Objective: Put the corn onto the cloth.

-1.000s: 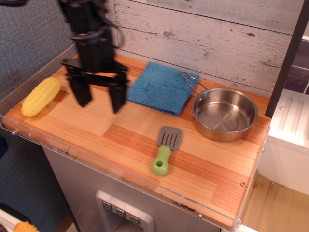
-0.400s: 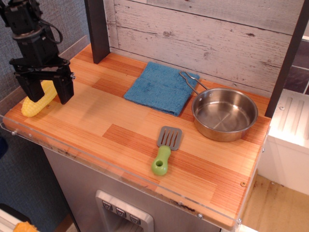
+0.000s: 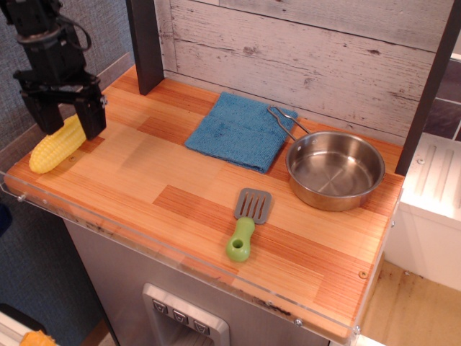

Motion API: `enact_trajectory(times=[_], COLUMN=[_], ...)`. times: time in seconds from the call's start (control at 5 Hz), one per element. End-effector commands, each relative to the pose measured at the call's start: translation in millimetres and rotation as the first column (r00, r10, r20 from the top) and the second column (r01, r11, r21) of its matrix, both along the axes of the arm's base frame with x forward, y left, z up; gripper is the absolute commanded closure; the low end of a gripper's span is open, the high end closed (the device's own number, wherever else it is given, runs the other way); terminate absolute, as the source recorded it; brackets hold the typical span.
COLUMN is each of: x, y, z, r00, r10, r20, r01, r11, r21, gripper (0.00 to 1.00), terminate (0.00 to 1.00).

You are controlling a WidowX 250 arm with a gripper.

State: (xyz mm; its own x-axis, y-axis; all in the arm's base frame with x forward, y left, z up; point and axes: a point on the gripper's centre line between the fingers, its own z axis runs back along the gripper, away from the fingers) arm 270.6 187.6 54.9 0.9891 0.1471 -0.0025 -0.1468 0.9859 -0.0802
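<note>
— Where is the end effector?

— The black end effector (image 3: 65, 121) hangs over the far left end of the wooden bench (image 3: 180, 209). Its two fingers (image 3: 92, 119) point down and stand spread apart, one on each side of the upper end of the corn (image 3: 56, 144).

— Does it have hold of the corn?

— Not that I can see. The jaws are wide, with the cob's upper tip showing in the gap between them. Whether either finger touches the cob I cannot tell; the right-hand one in the picture sits just beside the tip.

— How does the corn lie?

— It is on the bench near the left edge, slanted, its lower end toward the front-left corner and its upper end under the end effector. Most of its length sticks out below and to the left of the fingers.

— And the cloth?

— The blue cloth (image 3: 241, 131) lies flat near the back of the bench, well apart from the corn, to its right. Its right edge is just beside the steel pan (image 3: 335, 170), and the pan's wire handle (image 3: 287, 121) reaches over the cloth's far right corner.

— Anything else on the bench?

— A grey spatula with a green handle (image 3: 247, 223) lies toward the front, below the gap between cloth and pan, its handle pointing to the front edge.
</note>
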Motion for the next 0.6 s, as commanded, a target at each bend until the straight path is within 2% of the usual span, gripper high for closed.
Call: enact_trajectory(times=[0.0,0.4], x=[3.0,0.1], y=[22.0,25.5], z=[3.5,-24.6], r00=[1.000,0.998], r10=[0.002,0.002], r20=[0.000,-0.066], r01=[-0.002,0.002], r11=[0.999,0.998], r21=[0.039,0.065], gripper=[0.00,0.00], terminate=[0.00,0.00])
